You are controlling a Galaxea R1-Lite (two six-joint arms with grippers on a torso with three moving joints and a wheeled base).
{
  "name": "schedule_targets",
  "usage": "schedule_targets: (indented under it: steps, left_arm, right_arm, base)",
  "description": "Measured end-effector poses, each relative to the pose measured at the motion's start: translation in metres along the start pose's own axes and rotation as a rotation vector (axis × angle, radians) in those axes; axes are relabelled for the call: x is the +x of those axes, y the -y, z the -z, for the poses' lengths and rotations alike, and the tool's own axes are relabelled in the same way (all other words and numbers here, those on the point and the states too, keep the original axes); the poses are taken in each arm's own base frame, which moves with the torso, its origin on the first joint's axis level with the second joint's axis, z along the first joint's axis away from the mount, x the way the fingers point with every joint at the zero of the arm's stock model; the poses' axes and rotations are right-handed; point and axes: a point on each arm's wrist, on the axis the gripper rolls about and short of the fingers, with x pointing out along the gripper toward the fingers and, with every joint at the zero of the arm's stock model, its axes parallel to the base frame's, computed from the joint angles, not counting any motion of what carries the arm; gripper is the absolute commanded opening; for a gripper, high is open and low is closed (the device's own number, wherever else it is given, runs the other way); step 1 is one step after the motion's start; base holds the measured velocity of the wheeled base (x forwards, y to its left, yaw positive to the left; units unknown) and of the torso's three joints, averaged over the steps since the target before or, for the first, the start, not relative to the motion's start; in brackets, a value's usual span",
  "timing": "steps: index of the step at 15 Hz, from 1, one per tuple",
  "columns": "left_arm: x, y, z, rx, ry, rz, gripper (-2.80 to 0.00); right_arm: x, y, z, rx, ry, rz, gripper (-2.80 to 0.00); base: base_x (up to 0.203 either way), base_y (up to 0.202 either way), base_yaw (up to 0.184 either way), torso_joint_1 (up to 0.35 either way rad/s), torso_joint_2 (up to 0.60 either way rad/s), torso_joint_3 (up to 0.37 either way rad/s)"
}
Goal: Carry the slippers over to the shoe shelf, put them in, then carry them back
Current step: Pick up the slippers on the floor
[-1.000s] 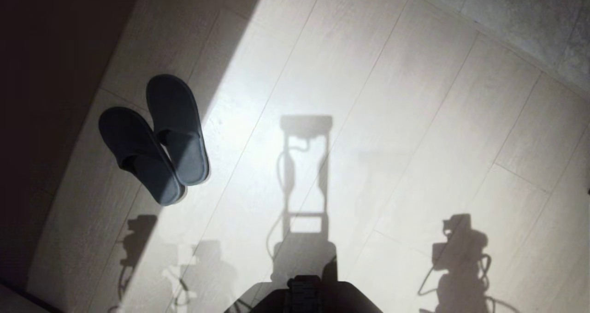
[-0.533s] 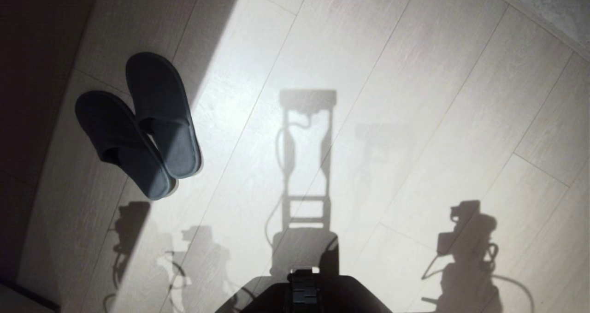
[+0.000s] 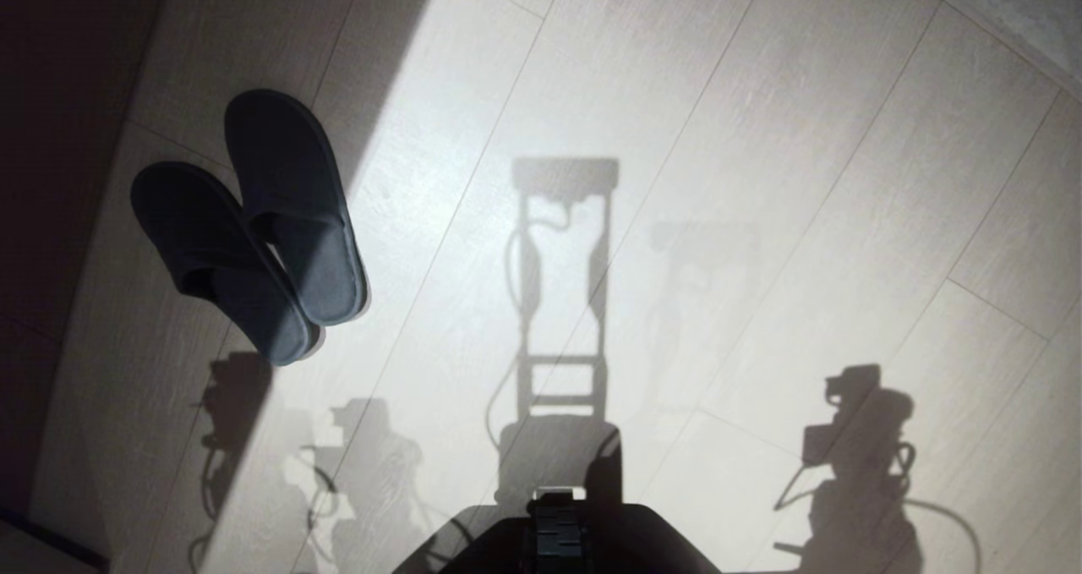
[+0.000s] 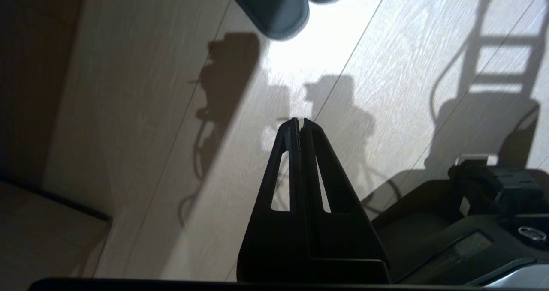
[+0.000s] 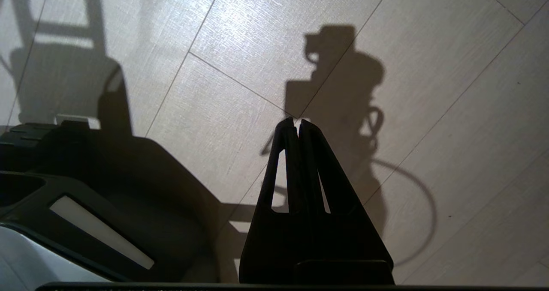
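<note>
Hanging closed — left pincer [image 4: 299, 120], seemingly holding nothing.

The head view looks steeply down from high above the pale wood-plank floor [image 3: 761, 177], over the robot's dark base [image 3: 558, 540]. Each of the 2 wrist views looks along its own black closed gripper, left [image 4: 299, 121] and right [image 5: 297, 121], from nearer the floor. All 3 views share the base's shadow.
</note>
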Motion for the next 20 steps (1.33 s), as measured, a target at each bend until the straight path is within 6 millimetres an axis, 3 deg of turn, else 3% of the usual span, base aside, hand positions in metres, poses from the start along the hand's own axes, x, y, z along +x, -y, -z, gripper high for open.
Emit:
schedule_targets:
  steps: [2, 4, 8, 11, 14, 17, 18, 20]
  left_arm:
    - [-0.001, 0.001, -0.030, -0.002, 0.024, 0.023, -2.80]
    - [0.012, 0.002, -0.063, -0.004, -0.020, 0.070, -2.80]
    - [0.075, 0.004, -0.095, -0.017, -0.198, 0.152, -2.80]
    - [0.135, 0.007, -0.096, -0.016, -0.253, 0.154, -2.80]
    - [0.186, 0.017, -0.073, 0.003, -0.260, 0.121, -2.80]
    - [0.207, 0.026, -0.050, 0.016, -0.182, 0.101, -2.80]
    - [0.210, 0.025, -0.047, 0.016, -0.166, 0.087, 0.00]
    - [0.210, 0.020, -0.035, 0.017, -0.205, 0.074, 0.00]
  right_arm:
    - [0.000, 0.000, 0.000, -0.001, 0.000, -0.001, -2.80]
    - [0.000, 0.000, 0.000, -0.003, 0.000, -0.001, -2.80]
    - [0.000, 0.000, 0.000, -0.008, -0.001, -0.002, -2.80]
    - [0.000, 0.000, 0.000, -0.017, 0.000, -0.001, -2.80]
    - [0.000, 0.000, 0.000, -0.019, 0.000, 0.004, -2.80]
    - [0.000, 0.000, 0.000, -0.027, 0.001, 0.000, -2.80]
    - [0.000, 0.000, 0.000, -0.028, 0.001, 0.000, -2.80]
    - [0.000, 0.000, 0.000, -0.028, 0.001, 0.001, -2.80]
  base:
    - [0.000, 0.000, 0.000, 0.000, 0.00, 0.000]
    - [0.000, 0.000, 0.000, 0.000, 0.00, 0.000]
    - [0.000, 0.000, 0.000, 0.000, 0.00, 0.000]
    - [0.000, 0.000, 0.000, 0.000, 0.00, 0.000]
    - [0.000, 0.000, 0.000, 0.000, 0.00, 0.000]
    - [0.000, 0.000, 0.000, 0.000, 0.00, 0.000]
    - [0.000, 0.000, 0.000, 0.000, 0.00, 0.000]
    - [0.000, 0.000, 0.000, 0.000, 0.00, 0.000]
